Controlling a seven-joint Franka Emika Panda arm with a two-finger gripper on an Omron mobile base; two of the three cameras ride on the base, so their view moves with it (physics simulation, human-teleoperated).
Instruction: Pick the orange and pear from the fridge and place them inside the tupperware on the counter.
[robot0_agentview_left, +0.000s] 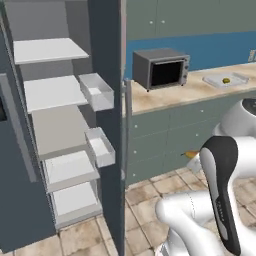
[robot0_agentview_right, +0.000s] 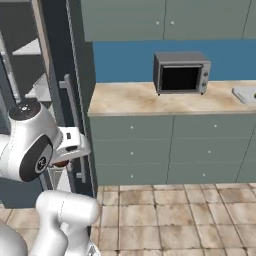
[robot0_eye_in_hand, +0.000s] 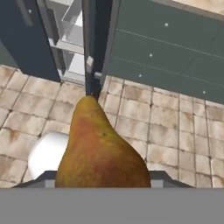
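The brownish-orange pear (robot0_eye_in_hand: 103, 144) stands large in the hand view, narrow end up, with my gripper shut on it and the fingertips showing on either side of it. In the right base view the gripper (robot0_agentview_right: 62, 159) hangs low beside the open fridge (robot0_agentview_right: 55, 60), a bit of the pear (robot0_agentview_right: 60, 163) showing under the hand. A sliver of the pear (robot0_agentview_left: 191, 154) peeks past my arm in the left base view. The pale grey tupperware (robot0_agentview_left: 225, 80) lies far right on the counter (robot0_agentview_left: 165, 97), with the small yellow orange (robot0_agentview_left: 226, 80) inside it.
The fridge (robot0_agentview_left: 55, 92) stands open, with white shelves and door bins (robot0_agentview_left: 97, 92). A grey toaster oven (robot0_agentview_left: 160, 68) sits on the counter between fridge and tupperware. Grey-green drawers (robot0_agentview_right: 170, 150) run below, and tiled floor (robot0_eye_in_hand: 166, 127) lies under the hand.
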